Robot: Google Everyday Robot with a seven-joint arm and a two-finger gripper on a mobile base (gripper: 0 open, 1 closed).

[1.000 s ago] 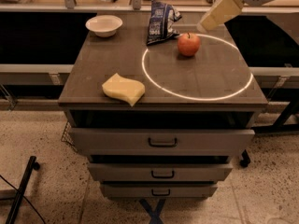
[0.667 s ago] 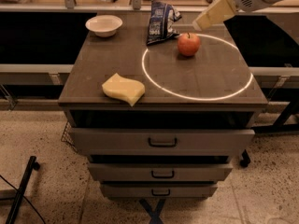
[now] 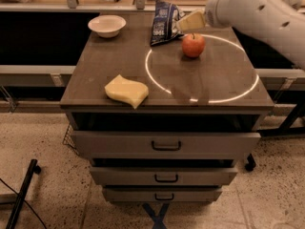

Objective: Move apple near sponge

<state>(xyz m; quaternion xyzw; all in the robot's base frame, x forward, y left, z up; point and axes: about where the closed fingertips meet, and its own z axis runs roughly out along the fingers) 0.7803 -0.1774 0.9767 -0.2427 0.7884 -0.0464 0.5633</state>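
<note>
- On the brown table top (image 3: 95,75), toward its rear right part, the apple (image 3: 193,45) is seen resting upright, its short dark stem pointed up.
- The apple is enclosed by a thin white ring (image 3: 209,100) marked on the surface, and is placed close to the ring's far edge.
- Near the front left edge, the sponge (image 3: 127,91) is laid flat, its wavy outline turned toward the table's front; it is kept well apart from the apple and lies outside the ring, just beside its left arc.
- Above the apple and slightly to its left in the camera view, the pale yellow gripper (image 3: 182,25) is held, carried by the white arm (image 3: 257,18) that is extended in from the upper right.
- The gripper is not touching the apple; whether it is released or clenched cannot be told.
- The gripper's tip is seen against a dark blue snack bag (image 3: 162,23) at the rear of the table.
- At the rear left corner, a white bowl (image 3: 107,26) is set.
- Beneath the top, three drawers (image 3: 167,144) with dark handles are stacked.
</note>
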